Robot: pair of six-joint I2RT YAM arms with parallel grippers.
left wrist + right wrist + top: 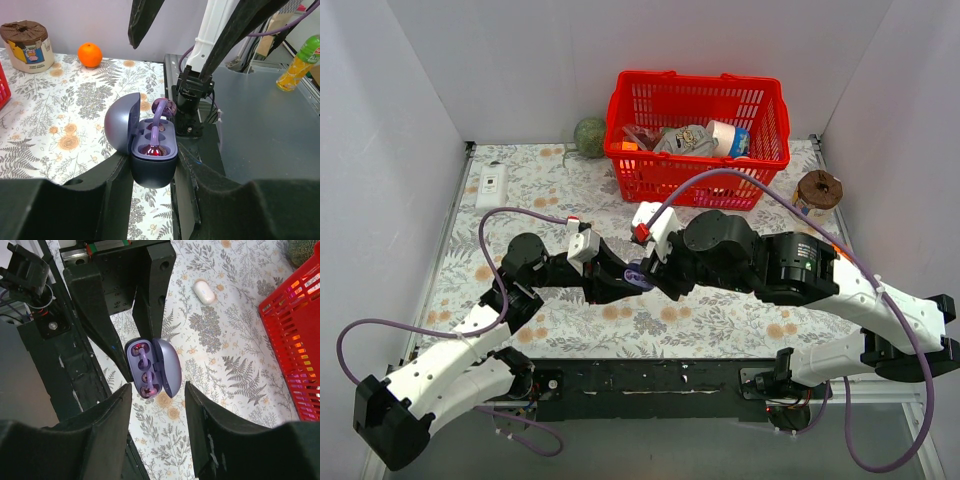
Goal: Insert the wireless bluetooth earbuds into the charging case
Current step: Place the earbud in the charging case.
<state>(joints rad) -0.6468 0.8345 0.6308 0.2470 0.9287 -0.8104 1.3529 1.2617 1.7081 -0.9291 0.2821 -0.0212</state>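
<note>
The lavender charging case (150,172) is open, lid to the left, clamped between my left gripper's (152,175) two fingers and held above the table. One earbud (151,149) sits in the near socket with a red glint. The other earbud (164,106) stands higher at the case's far end; I cannot tell whether it is fully seated. In the right wrist view the case (167,365) shows both earbuds (148,388) inside. My right gripper (158,395) is open and empty, hovering close to the case without touching it. In the top view both grippers meet at the case (638,277).
A red basket (695,135) with packets stands at the back, a green ball (589,136) left of it. A brown-lidded tub (818,189) sits back right, an orange (90,54) near it. A white oval object (204,291) lies on the floral cloth.
</note>
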